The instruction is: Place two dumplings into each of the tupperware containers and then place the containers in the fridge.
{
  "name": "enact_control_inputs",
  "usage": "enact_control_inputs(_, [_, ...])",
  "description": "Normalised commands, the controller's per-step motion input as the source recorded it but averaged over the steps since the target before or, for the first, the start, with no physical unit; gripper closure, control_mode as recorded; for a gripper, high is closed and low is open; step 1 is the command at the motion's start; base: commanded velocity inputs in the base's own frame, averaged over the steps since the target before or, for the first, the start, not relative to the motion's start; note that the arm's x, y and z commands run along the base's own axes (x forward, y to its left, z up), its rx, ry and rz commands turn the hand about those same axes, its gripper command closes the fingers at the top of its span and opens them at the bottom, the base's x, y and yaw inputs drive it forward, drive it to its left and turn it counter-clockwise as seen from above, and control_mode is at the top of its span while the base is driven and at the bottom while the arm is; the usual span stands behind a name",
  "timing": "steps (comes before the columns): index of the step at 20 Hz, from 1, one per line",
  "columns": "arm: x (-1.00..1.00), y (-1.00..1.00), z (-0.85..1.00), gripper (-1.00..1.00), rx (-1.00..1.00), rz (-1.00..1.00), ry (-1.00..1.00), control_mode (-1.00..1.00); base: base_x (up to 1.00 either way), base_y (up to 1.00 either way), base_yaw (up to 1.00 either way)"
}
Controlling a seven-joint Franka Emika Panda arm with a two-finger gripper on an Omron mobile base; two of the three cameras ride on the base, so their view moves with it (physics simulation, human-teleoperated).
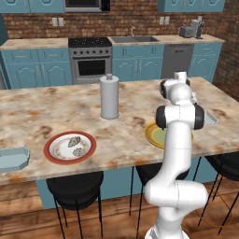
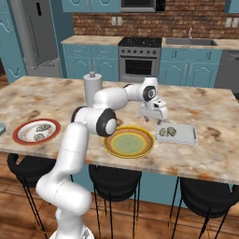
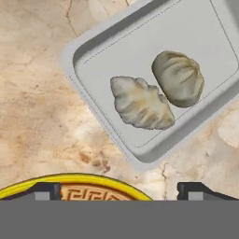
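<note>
Gripper (image 2: 152, 119) spread wide, empty, beside whitish container (image 2: 187, 137) (far edge cropped in hand view), two dumplings (image 3: 156, 95) inside

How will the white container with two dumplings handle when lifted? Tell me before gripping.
The white container looks thin and shallow, so probably light and stiff. Its low rim offers little hold, so it may tilt. The two dumplings lie loose inside and could slide if it tips. It is flat-bottomed, so unlikely to roll.
</note>
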Motion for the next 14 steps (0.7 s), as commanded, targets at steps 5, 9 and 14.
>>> enact_control_inputs(5, [0.04, 0.02, -0.24, -1.00, 0.18, 0.19, 0.07, -1.00, 0.00, 0.00, 0.00])
enact_control_inputs(9, [0.18, 0.00, -0.14, -1.00, 0.19, 0.22, 0.02, -1.00, 0.00, 0.00, 0.00])
enact_control_inputs(14, [0.07, 0.00, -0.02, -1.00, 0.10, 0.20, 0.01, -1.00, 0.00, 0.00, 0.00])
